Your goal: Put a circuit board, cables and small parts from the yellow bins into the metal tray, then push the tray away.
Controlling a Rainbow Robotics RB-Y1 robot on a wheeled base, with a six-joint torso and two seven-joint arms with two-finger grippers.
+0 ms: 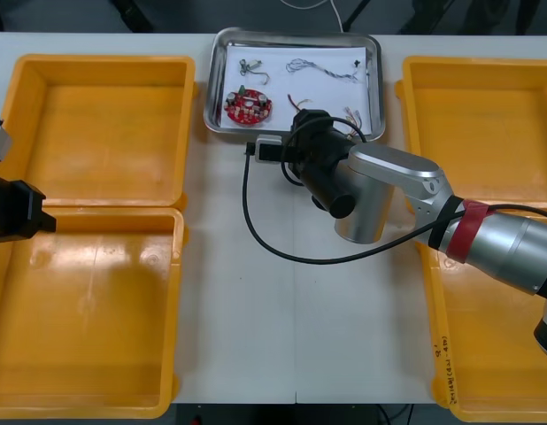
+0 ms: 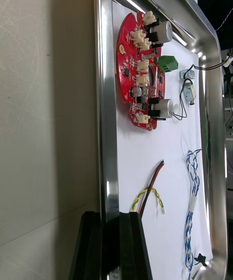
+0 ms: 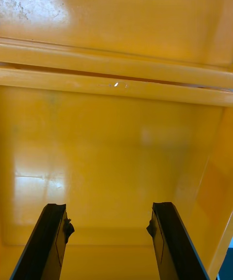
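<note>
The metal tray (image 1: 291,37) stands at the table's far middle, white inside. In it lie a round red circuit board (image 1: 248,106), a blue and white cable (image 1: 322,68), a red and yellow cable (image 1: 300,99) and a small metal part (image 1: 251,66). My right gripper (image 1: 302,126) is shut, its tips against the tray's near rim (image 2: 106,90). Beyond its fingers (image 2: 133,246) I see the circuit board (image 2: 143,71), the red and yellow cable (image 2: 148,195) and the blue and white cable (image 2: 191,202). My left gripper (image 3: 109,222) hangs open over a yellow bin (image 3: 116,74).
Two yellow bins (image 1: 105,60) (image 1: 88,407) flank the tray on the left and two more (image 1: 486,64) (image 1: 442,354) on the right; all look bare inside. A black cable (image 1: 256,221) from the right arm loops over the table's middle. The left arm (image 1: 21,212) sits at the left edge.
</note>
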